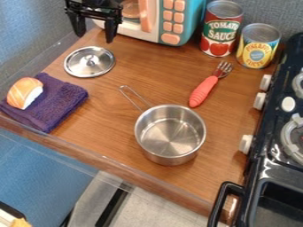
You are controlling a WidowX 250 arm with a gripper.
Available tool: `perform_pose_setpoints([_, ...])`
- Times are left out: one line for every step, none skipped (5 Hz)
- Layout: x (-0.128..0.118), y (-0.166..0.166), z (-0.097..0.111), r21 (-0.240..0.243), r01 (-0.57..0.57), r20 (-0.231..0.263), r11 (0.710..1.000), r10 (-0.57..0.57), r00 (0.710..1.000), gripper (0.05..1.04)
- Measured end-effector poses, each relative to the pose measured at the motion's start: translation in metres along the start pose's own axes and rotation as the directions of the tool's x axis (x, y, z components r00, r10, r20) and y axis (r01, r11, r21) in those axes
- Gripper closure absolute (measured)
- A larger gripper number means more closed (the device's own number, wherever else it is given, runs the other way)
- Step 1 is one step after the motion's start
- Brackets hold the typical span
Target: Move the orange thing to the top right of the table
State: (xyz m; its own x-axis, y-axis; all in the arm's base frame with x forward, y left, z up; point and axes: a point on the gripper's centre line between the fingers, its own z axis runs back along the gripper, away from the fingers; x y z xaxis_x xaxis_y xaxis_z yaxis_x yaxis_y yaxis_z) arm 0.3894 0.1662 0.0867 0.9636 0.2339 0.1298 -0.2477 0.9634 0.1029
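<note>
The black gripper [95,35] hangs open at the upper left, its two fingers apart with nothing between them, above the back of the table near the pot lid. An orange and white sushi-like piece [24,92] lies on a folded purple towel [64,96] at the left of the wooden table [112,122], well below the gripper in the view. A fork with an orange-red handle [203,91] lies at the upper right of the table, its tines pointing up and right toward the cans.
A metal lid [89,62] lies just below the gripper. The steel saucepan [170,133] stands near the middle. At the back are a toy microwave [186,20], a tomato sauce can [221,29] and a pineapple can [258,46]. A black stove [266,146] borders the right side.
</note>
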Motion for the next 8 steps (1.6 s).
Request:
perform_pose_setpoints([-0.006,-0.003,-0.016,-0.009,0.009,-0.042,1.000,-0.009,0.999,0.083])
perform_pose_setpoints([-0.033,0.000,-0.036,-0.033,0.070,-0.104,0.997,-0.073,0.992,0.083])
perform_pose_setpoints([-0.052,0.024,-0.021,-0.033,0.075,-0.094,0.997,-0.078,0.993,0.083])
perform_pose_setpoints([-0.079,0.043,-0.009,-0.047,0.122,-0.089,0.991,-0.125,0.988,0.083])
perform_pose_setpoints([-0.109,0.064,-0.005,-0.029,0.180,-0.079,0.983,-0.182,0.980,0.083])
perform_pose_setpoints([-0.125,0.069,-0.008,-0.036,0.214,-0.094,0.976,-0.217,0.972,0.083])
perform_pose_setpoints([-0.139,0.072,-0.019,-0.009,0.231,-0.116,0.973,-0.230,0.966,0.083])
perform_pose_setpoints([-0.141,0.070,-0.023,0.011,0.234,-0.118,0.972,-0.231,0.966,0.117])
